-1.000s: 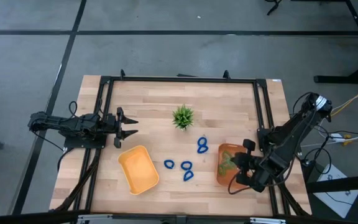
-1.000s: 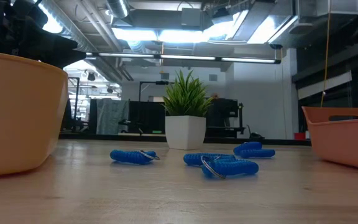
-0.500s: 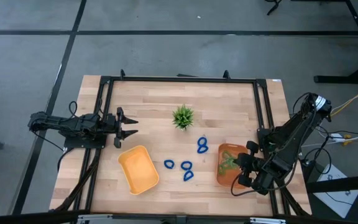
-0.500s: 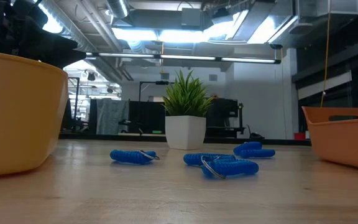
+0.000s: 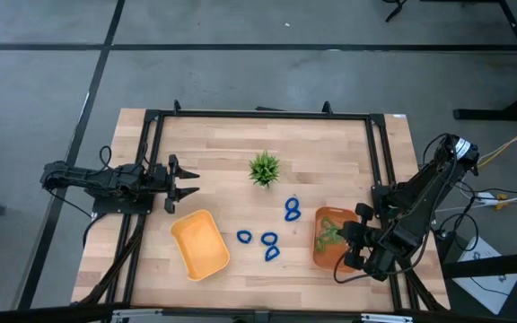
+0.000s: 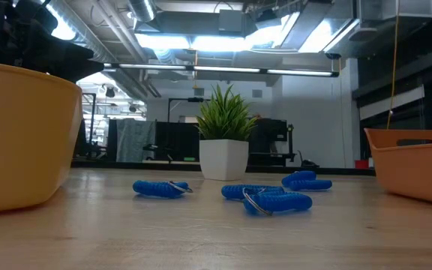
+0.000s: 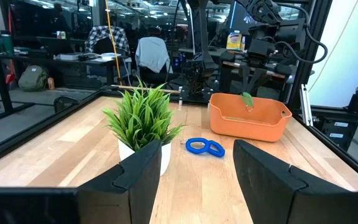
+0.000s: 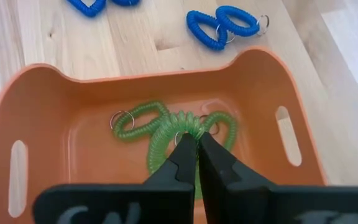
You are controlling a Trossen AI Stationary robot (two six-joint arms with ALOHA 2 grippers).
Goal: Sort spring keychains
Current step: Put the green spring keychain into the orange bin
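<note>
Orange tray [image 8: 39, 124] lies directly below the right gripper [image 8: 196, 144], whose fingers are pressed together with a green keychain [image 8: 166, 140] pinched between the tips. More green keychains [image 8: 135, 122] rest on the tray floor just under it. Beyond the tray's far wall, blue keychains [image 8: 224, 26] lie loose on the wooden table [image 5: 330, 161]. The left gripper [image 5: 187, 182] waits with its fingers spread and nothing between them, the potted plant [image 7: 143, 121] ahead of it and the yellow tray [image 5: 200, 244] beside it.

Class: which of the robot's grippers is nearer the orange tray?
Right. The right gripper is shut directly above the orange tray; the left gripper waits across the table.
</note>
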